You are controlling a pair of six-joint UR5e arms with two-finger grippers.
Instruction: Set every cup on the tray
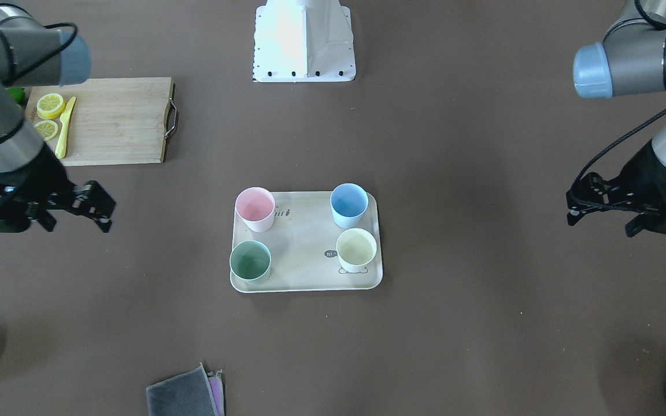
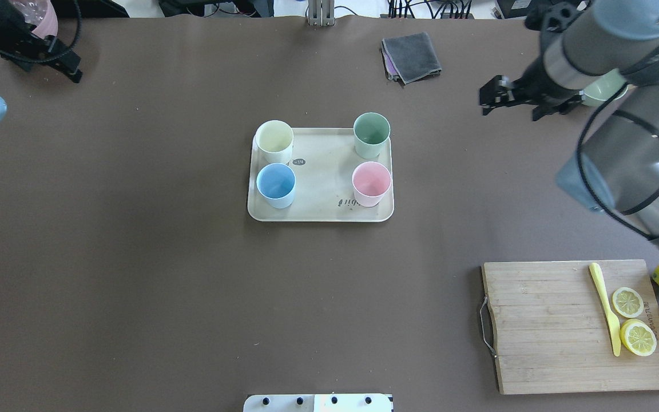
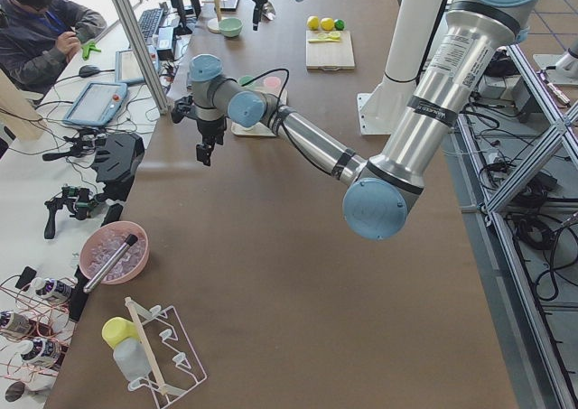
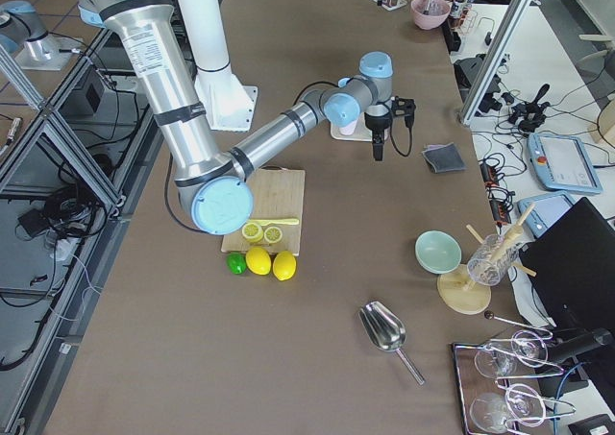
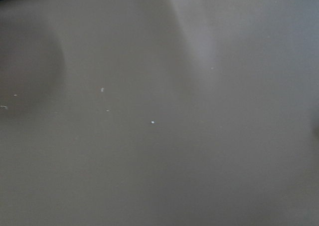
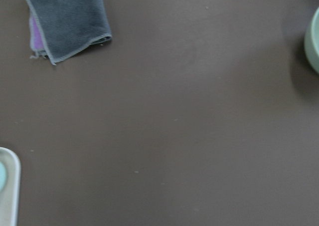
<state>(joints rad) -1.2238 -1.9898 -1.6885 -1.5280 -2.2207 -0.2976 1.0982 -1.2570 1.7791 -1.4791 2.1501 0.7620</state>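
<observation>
Front-facing view. In the middle of the frame, on the brown desk (image 1: pixel 454 323), a beige rectangular tray with rounded corners (image 1: pixel 304 254). On it, four small plastic tumblers, all upright, one near each corner: pink cup (image 1: pixel 255 208) upper left, light blue cup (image 1: pixel 349 204) upper right, sage green cup (image 1: pixel 250 261) lower left, cream-yellow cup (image 1: pixel 356 249) lower right. At the left edge, the right end effector (image 1: pixel 77 222), fingers spread. At the right edge, the left end effector (image 1: pixel 602 222), spread too. Both well apart from the tray. Upper left, a wooden cutting board (image 1: pixel 113 121) with lemon slices (image 1: pixel 50 106) and a yellow plastic knife (image 1: pixel 65 128).

Overhead view. Tray in the middle, cups apart from each other. Near the top, a folded grey cloth (image 2: pixel 411 56).

Left wrist view. Only bare desk.

Right wrist view. Cloth upper left, tray corner lower left, rim of a pale green bowl (image 6: pixel 314 41) at the right edge.
</observation>
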